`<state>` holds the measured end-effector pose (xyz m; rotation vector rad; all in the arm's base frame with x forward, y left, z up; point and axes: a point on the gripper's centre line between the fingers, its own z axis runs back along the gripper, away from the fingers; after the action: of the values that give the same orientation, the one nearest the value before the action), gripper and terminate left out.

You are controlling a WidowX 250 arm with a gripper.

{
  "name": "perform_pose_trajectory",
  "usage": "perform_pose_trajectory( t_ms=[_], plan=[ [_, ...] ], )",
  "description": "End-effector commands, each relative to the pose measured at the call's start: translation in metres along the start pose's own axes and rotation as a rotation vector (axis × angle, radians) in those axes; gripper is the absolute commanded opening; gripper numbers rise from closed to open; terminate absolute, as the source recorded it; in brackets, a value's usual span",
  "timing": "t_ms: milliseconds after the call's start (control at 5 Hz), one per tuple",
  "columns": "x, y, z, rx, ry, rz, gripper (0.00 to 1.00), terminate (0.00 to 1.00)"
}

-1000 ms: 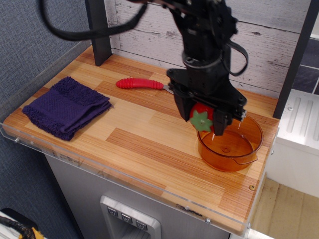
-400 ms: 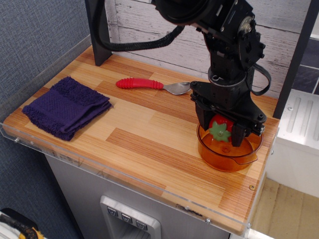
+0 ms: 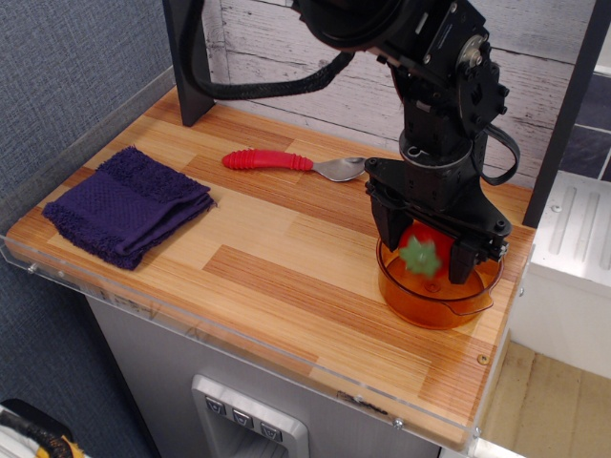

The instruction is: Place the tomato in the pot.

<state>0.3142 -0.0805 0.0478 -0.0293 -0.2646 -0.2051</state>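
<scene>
- We read this as a mock kitchen test bench: a wood-laminate counter [image 3: 277, 258] with a clear edge guard.
- Behind the counter, whitewashed plank backdrop [image 3: 286, 57].
- On the counter: red-handled spoon [image 3: 286, 162], folded purple towel [image 3: 129, 203].

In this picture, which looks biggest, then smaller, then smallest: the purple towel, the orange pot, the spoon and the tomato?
1. Purple towel, biggest.
2. Orange pot, though the gripper hides part of it.
3. Spoon: longer than the pot is wide, but thin.
4. Tomato, smallest, held over the pot.
</scene>
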Motion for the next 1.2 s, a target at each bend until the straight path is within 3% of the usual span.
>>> perform_pose_trajectory(
  t_ms=[0,400,800,1000],
  plan=[
    [0.001,-0.003,0.027,-0.022,-0.050,-0.004,1.00,0.00],
    [-0.007,0.003,0.045,-0.001,-0.057,0.033,1.00,0.00],
    [-0.026,0.038,0.056,0.031,-0.028,0.094,1.00,0.00],
    [-0.033,0.056,0.053,0.055,0.034,0.135,1.00,0.00]
  ],
)
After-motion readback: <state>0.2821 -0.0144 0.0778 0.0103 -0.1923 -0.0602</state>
